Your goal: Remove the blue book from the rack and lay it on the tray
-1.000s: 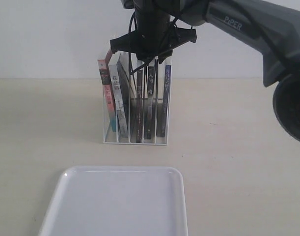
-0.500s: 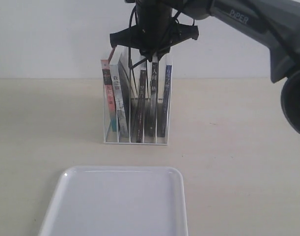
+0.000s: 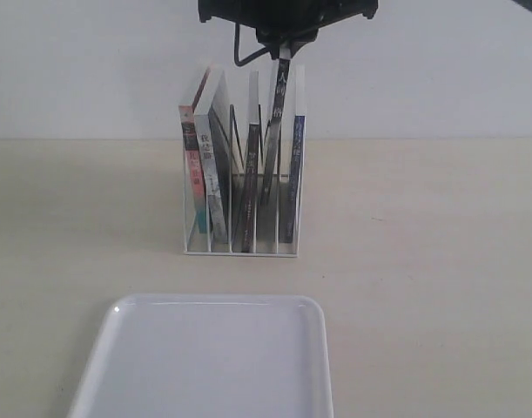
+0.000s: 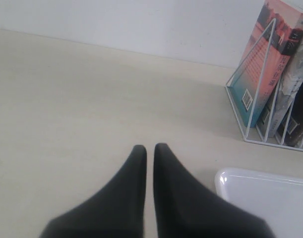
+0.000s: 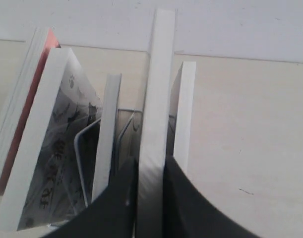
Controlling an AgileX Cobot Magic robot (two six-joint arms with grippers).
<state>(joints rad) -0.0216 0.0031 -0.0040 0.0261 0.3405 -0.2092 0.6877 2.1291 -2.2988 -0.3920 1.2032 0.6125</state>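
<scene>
I am gripping a black-spined book (image 3: 277, 131) with my right end effector (image 3: 283, 45), its two fingers (image 5: 183, 198) pressing shut on the top of the white page edge. That book is leaning and standing higher than its neighbours, with its lower end between the dividers of the rack (image 3: 239, 252). The blue book (image 3: 296, 174) is sitting upright in the rack's outermost slot, just beside the book I am holding and free of my fingers. A red-spined book (image 3: 191, 174) is leaning at the opposite end. The tray (image 3: 205, 366) is lying on the table (image 3: 422, 261) in front of the rack, apart from it. My left end effector (image 4: 149, 148) is hanging closed over the table near a tray corner, gripping nothing.
</scene>
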